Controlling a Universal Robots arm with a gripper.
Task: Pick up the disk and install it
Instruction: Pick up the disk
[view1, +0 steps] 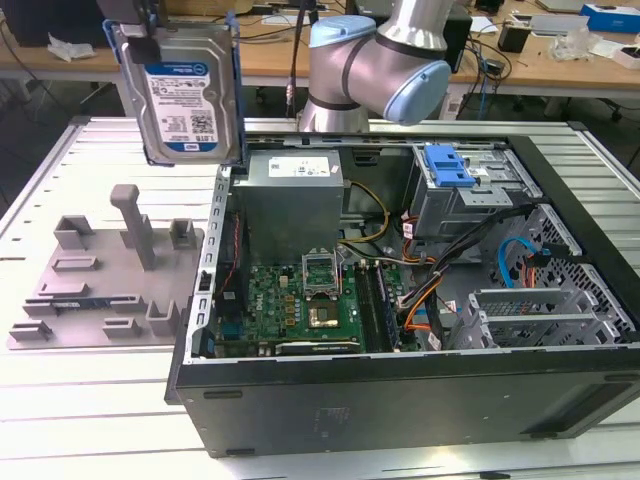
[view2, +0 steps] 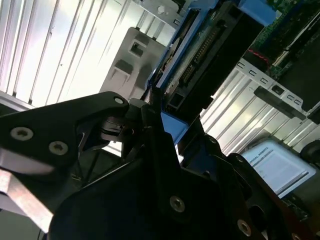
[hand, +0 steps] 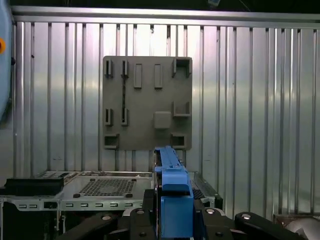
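the exterior view stands off the arm (view1: 380, 60), raised and angled down over the open computer case (view1: 400, 390) on the ribbed table (view1: 90, 420), wide enough to take in both. the first wrist view faces straight down from high up onto the grey fixture plate (hand: 145, 100), with the disk (hand: 172, 200) edge-on right at the lens. the second wrist view is far tighter (mostly dark hardware), looking obliquely along the disk. all 3 views share the plate and the disk.
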